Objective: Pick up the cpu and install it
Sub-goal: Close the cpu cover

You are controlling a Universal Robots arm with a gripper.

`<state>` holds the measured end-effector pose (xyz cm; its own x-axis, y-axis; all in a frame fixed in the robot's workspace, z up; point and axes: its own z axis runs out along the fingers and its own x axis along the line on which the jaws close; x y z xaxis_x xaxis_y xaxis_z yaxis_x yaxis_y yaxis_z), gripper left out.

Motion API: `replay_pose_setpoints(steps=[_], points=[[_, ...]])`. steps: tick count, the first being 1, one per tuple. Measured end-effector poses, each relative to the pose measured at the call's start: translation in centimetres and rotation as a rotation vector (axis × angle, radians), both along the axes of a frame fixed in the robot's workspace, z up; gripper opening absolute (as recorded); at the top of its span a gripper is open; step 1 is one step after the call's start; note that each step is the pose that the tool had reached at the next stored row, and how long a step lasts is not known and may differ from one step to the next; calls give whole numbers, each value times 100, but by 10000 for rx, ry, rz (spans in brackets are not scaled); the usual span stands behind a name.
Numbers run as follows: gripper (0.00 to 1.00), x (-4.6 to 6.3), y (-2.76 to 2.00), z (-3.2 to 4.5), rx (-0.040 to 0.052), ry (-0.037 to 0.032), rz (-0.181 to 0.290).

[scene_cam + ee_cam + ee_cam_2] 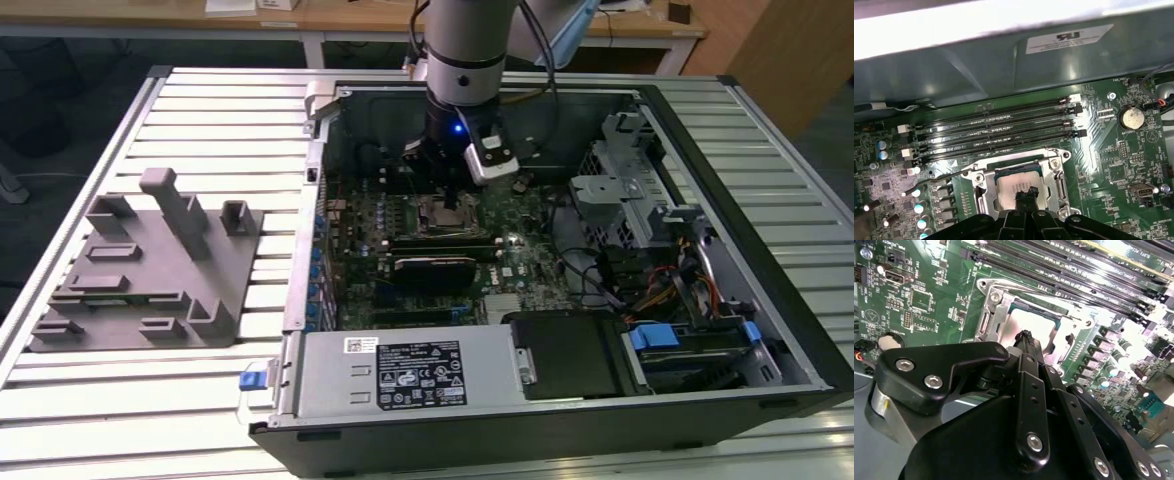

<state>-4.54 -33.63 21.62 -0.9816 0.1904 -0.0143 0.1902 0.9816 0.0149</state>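
The cpu [1015,184] is a pale silver square lying flat inside the open metal socket frame [1059,177] on the green motherboard. It also shows in the second wrist view, cpu [1029,319], with the frame [996,315] around it. My gripper [1026,193] hangs right over the chip, its black fingertips pressed together into one narrow tip with nothing between them. I cannot tell whether the tip touches the chip. In the exterior view the gripper [449,192] reaches down into the open computer case [747,330] above the socket [449,212].
Several dark memory slots [994,131] run just beyond the socket, and a coin battery [1130,117] sits near them. A black finned module [434,270], a power supply [400,372] and a drive cage [625,200] crowd the case. A grey plastic block with posts [147,275] lies at the exterior view's left.
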Motion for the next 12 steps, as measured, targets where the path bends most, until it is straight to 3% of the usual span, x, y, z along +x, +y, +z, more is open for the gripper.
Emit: replay_pose_setpoints(steps=[6, 12], points=[[11, -2, 0, 0, -1, 0, 3], [11, -70, 0, 0, 0, 0, 3]])
